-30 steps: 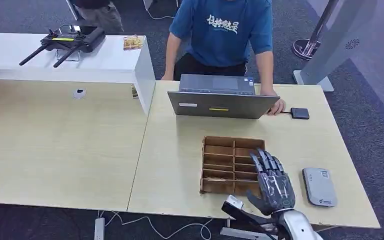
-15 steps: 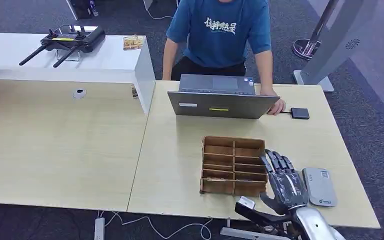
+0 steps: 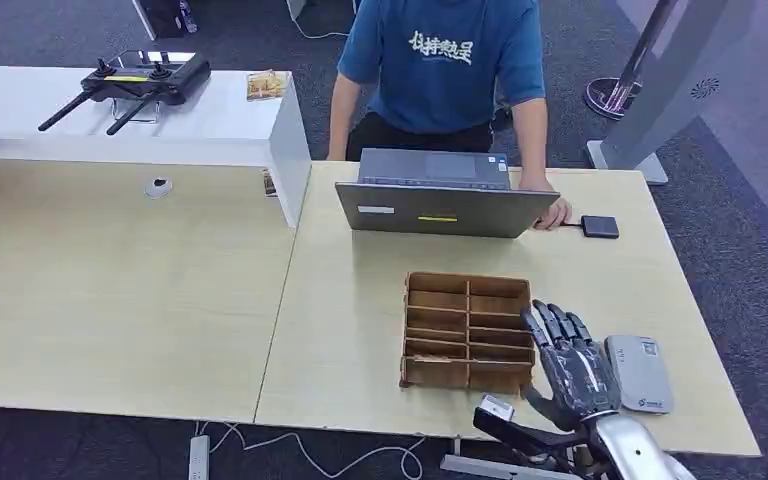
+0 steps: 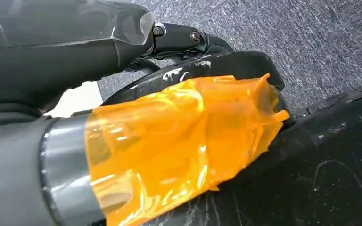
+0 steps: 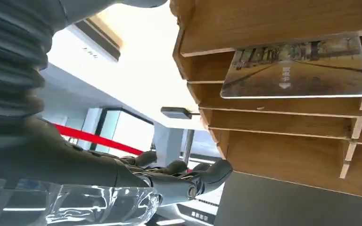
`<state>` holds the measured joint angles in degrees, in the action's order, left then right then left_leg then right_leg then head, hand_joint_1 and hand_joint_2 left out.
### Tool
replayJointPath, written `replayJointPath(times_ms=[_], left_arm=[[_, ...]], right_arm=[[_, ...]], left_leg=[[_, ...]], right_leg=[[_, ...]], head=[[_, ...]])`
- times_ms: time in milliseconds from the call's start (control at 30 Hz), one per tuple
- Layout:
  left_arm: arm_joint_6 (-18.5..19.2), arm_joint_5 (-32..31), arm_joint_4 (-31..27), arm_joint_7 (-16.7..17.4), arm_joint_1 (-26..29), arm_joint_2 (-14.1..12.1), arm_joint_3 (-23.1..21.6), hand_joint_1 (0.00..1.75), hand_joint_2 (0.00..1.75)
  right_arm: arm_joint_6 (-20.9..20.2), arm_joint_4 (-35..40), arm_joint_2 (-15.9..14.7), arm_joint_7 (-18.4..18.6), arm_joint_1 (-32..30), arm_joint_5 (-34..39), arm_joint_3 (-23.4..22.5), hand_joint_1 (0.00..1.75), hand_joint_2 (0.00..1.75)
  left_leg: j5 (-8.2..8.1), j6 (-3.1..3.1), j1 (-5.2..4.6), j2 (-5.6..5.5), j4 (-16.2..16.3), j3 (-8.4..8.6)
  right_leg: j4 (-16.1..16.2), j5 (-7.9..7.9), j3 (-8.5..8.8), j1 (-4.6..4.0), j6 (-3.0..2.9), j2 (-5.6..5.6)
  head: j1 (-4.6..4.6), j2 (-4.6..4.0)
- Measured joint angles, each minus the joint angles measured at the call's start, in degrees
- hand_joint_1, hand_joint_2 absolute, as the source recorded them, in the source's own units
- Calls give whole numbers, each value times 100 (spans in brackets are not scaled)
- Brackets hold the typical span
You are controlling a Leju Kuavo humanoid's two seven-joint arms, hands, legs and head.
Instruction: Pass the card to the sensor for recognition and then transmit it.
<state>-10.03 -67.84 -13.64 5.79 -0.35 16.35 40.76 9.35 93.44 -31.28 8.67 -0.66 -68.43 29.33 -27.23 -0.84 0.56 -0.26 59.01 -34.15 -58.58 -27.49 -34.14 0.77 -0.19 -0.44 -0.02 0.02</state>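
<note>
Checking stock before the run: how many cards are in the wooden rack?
1 visible: a card in one slot of the rack, seen from the right wrist. Other slots may hide more.

brown wooden tray (image 3: 467, 287), pale wood table (image 3: 360, 330), grey sensor (image 3: 639, 373), grey laptop (image 3: 447, 208) with yellow strip, dark grey right hand (image 3: 570, 362), card (image 5: 299, 68) printed with tan road scene, person's blue shirt (image 3: 443, 60) with white lettering.

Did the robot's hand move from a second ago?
Yes. The right hand slid to the robot's right, off the wooden tray and toward the grey sensor. Its fingers are spread, holding nothing.
</note>
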Motion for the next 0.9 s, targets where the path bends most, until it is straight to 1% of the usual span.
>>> replayJointPath(times_ms=[67,133,267,333,467,667,900], left_arm=[[-17,-26,0,7,0,4,-4,0,0],[-48,-37,0,7,0,7,-9,0,0],[-147,-59,0,7,1,20,-13,0,0],[-201,-75,0,2,2,28,-15,0,0],[-254,-114,0,-4,4,33,-15,0,0],[-302,-125,0,-9,6,35,-15,0,0],[-358,-164,0,-63,12,35,-17,0,0]], right_arm=[[112,15,59,107,-46,-55,2,0,175],[169,13,205,148,-85,-55,15,0,175],[372,-89,634,312,-112,-149,127,0,175],[556,-190,875,435,-118,-217,188,0,175],[713,-319,1185,573,-130,-291,249,0,175],[741,-415,1421,639,-157,-354,271,0,175],[763,-489,1526,649,-172,-396,275,0,175]], left_leg=[[0,0,0,0,0,0],[0,0,1,1,-1,0],[0,-1,4,2,-1,1],[0,-1,4,2,-1,1],[0,-1,4,2,-1,0],[0,-1,2,2,-1,0],[0,-1,3,2,-1,0]], right_leg=[[0,0,0,-1,0,0],[0,0,-1,-1,0,1],[-1,-1,-2,-3,-1,3],[-2,-1,-2,-4,-1,2],[-2,-1,-1,-4,-1,2],[0,-1,0,-2,-1,3],[0,-1,-1,-2,-1,3]], head=[[0,-2],[0,-2],[0,-2],[0,0],[0,-2],[0,-2],[0,-2]])
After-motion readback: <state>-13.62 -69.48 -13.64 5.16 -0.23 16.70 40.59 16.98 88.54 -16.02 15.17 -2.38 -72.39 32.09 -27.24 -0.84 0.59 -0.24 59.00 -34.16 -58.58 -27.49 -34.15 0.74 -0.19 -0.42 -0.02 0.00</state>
